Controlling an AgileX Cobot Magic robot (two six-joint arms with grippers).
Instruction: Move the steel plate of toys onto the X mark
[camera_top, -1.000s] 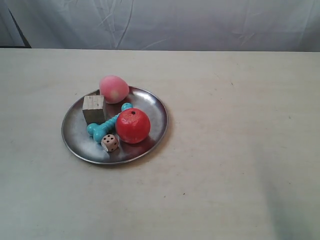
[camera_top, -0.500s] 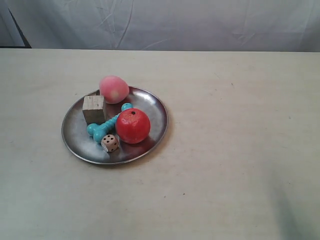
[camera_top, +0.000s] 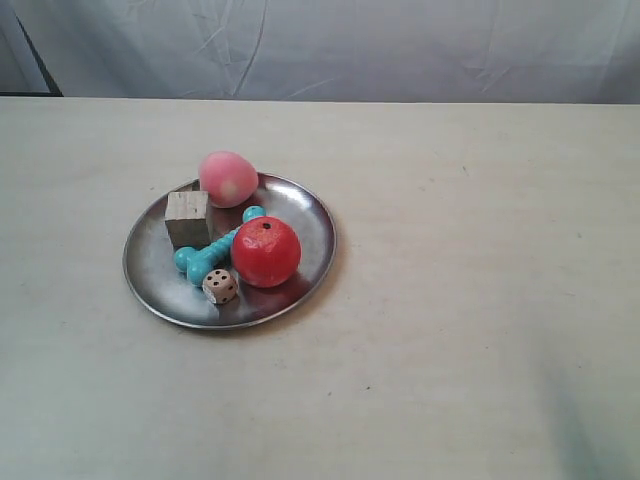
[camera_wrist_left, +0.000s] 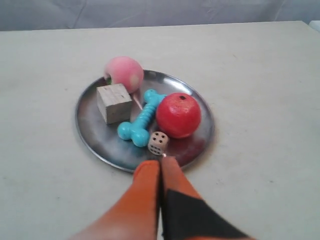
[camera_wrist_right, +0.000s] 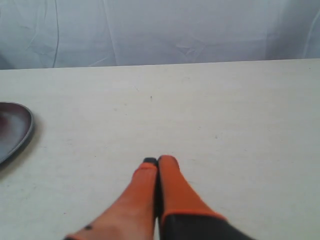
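Toys (camera_top: 265, 251) crowd the round shiny steel plate (camera_top: 150, 265) on the pale counter (camera_top: 480, 300), left claw (camera_wrist_left: 160, 167) pinched together, holding nothing, high above the counter, short of the plate; right claw (camera_wrist_right: 157, 164) likewise pressed together over the counter, apart from the plate.

The steel plate (camera_top: 150, 268) sits on the pale worktop (camera_top: 480, 250), left of centre. On it, the pink peach ball (camera_top: 228, 178) rests at the far rim. The wooden cube (camera_top: 187, 217) is just beside the ball. The teal bone (camera_top: 205, 255) lies between the cube and the red apple (camera_top: 266, 251). The die (camera_top: 220, 285) is nearest the front rim.
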